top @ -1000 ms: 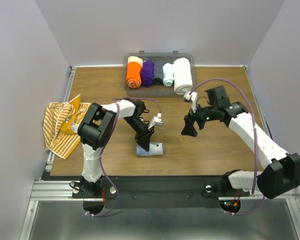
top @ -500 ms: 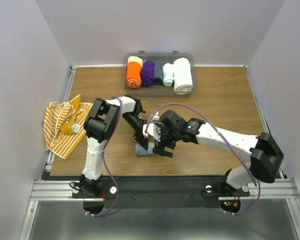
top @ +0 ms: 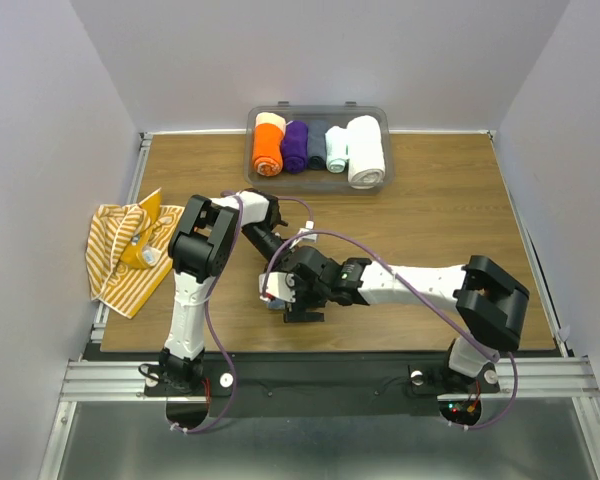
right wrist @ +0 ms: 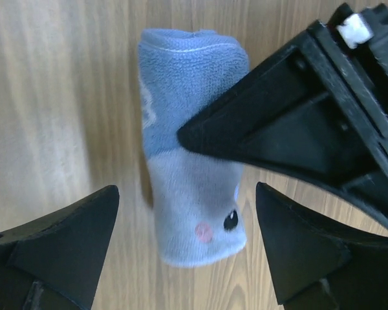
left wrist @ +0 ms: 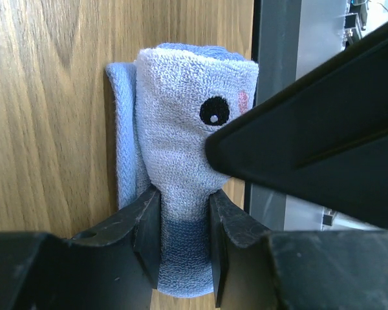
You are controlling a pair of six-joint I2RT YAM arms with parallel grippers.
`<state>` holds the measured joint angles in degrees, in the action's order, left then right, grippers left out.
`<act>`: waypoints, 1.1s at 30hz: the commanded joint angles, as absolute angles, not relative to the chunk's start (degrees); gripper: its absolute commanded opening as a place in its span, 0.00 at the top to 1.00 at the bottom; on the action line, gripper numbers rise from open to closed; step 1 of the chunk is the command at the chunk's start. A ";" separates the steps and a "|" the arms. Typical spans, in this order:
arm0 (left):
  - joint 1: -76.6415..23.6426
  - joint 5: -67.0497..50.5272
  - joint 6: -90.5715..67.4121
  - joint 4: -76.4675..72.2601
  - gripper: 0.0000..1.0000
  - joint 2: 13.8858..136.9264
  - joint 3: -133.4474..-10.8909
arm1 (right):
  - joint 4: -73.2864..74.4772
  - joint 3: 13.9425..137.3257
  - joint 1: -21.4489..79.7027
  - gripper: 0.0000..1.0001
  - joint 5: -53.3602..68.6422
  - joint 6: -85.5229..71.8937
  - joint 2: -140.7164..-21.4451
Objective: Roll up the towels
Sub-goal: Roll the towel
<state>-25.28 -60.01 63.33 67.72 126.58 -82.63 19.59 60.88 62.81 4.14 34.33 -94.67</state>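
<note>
Overhead, the two arms are crowding together at the near middle of the table (top: 430, 210), so the pale blue towel (top: 277, 303) is showing only as a sliver beneath them, if that is it at all. The striped towel (top: 125, 250) is lying crumpled and unrolled at the left edge, well apart from both grippers. The bin (top: 318, 109) at the far side is holding several rolls.

Through the left wrist camera, the left gripper (left wrist: 184, 223) is pinching one end of the pale blue towel, which is lying on the wood as a snug roll with a loose flap trailing along one side.

Through the right wrist camera, the right gripper (right wrist: 186, 194) is hanging spread wide on either side of that roll, touching nothing as far as I can see.

Judging by this, the pale blue towel is nearing done, while the striped towel is waiting unrolled.
</note>
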 commanded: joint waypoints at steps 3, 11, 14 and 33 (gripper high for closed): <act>-24.35 -51.86 67.59 63.90 0.69 128.41 -83.58 | 14.24 58.45 63.37 0.17 1.32 37.44 -97.90; -23.73 -52.64 67.76 63.90 0.65 128.14 -83.67 | 13.45 55.99 63.19 0.58 3.34 36.56 -98.26; -23.29 -53.79 67.33 63.90 0.56 127.27 -84.11 | 13.54 55.29 63.02 0.75 4.13 36.39 -98.79; 4.13 -45.28 52.90 38.00 0.11 84.76 -71.31 | 25.31 59.58 50.02 1.00 32.77 24.79 -103.09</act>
